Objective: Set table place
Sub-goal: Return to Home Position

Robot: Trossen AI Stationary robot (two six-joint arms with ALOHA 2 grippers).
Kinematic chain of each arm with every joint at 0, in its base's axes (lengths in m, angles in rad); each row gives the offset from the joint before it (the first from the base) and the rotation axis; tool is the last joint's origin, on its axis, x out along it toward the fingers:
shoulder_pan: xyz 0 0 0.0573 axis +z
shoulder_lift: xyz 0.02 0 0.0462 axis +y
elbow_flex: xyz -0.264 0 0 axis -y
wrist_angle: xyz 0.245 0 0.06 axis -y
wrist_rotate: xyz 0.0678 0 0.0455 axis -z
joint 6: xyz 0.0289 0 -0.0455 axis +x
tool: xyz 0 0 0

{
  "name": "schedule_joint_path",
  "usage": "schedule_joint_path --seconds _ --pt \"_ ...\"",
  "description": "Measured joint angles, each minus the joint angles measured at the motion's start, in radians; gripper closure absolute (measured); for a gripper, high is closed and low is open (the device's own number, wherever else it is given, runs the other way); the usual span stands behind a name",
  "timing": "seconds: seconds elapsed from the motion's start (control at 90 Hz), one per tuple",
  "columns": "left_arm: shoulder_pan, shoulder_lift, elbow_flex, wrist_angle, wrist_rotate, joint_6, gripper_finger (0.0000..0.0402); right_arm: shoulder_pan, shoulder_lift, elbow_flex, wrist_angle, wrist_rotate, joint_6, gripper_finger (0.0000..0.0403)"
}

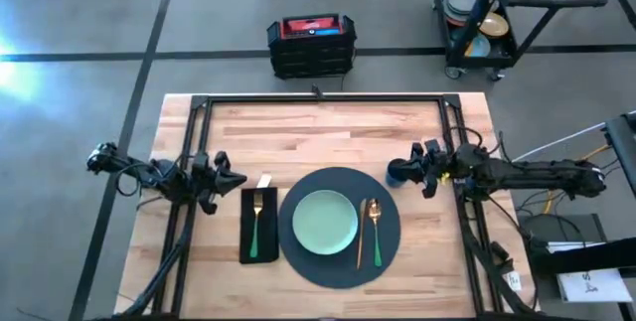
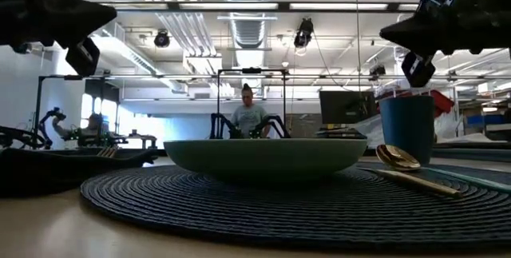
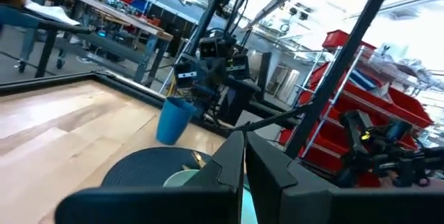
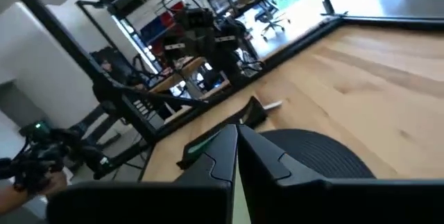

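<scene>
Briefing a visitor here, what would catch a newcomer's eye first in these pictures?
A pale green round plate sits centred on a dark grey round placemat, with a black cloth napkin bearing a green-handled gold fork left of the mat. A small dark blue cup stands just off the mat's far right edge, the right gripper above it; the left gripper hangs near the napkin.

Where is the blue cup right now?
High view: the blue cup stands on the table just past the placemat's upper-right edge, beside the right gripper.

Far half of table (image 1: 318,127) clear; cup (image 1: 397,172) just beside right gripper (image 1: 414,169), napkin (image 1: 258,224) nr left gripper (image 1: 238,178).
</scene>
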Motion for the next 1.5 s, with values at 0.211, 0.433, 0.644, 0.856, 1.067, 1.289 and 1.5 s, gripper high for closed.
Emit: schedule_joint_path --seconds 0.211,0.433,0.644,0.856,1.067,1.289,1.5 --pt "0.0 0.023 0.0 0.001 -0.001 -0.006 0.04 0.0 0.015 -0.003 -0.007 0.0 0.025 0.0403" --pt "0.0 0.059 -0.001 0.0 -0.001 -0.006 0.0396 0.0 0.021 -0.004 -0.024 0.0 0.025 0.0403" --pt "0.0 0.057 -0.001 -0.013 -0.001 -0.006 0.0397 0.0 -0.08 -0.065 -0.013 -0.001 0.025 0.0403" --pt "0.004 -0.022 -0.002 0.011 -0.002 -0.007 0.0398 0.0 -0.181 -0.069 -0.219 -0.002 0.025 0.0403" --pt "0.026 -0.023 -0.002 0.031 -0.002 -0.007 0.0398 0.027 -0.299 -0.069 -0.331 0.0 0.025 0.0403" --pt "0.142 -0.023 -0.002 0.025 0.0 -0.007 0.0398 0.029 -0.37 -0.069 -0.331 -0.001 0.025 0.0403" --pt "0.21 -0.005 0.001 0.025 -0.003 -0.007 0.0398 0.028 -0.424 -0.07 -0.332 0.0 0.025 0.0403"
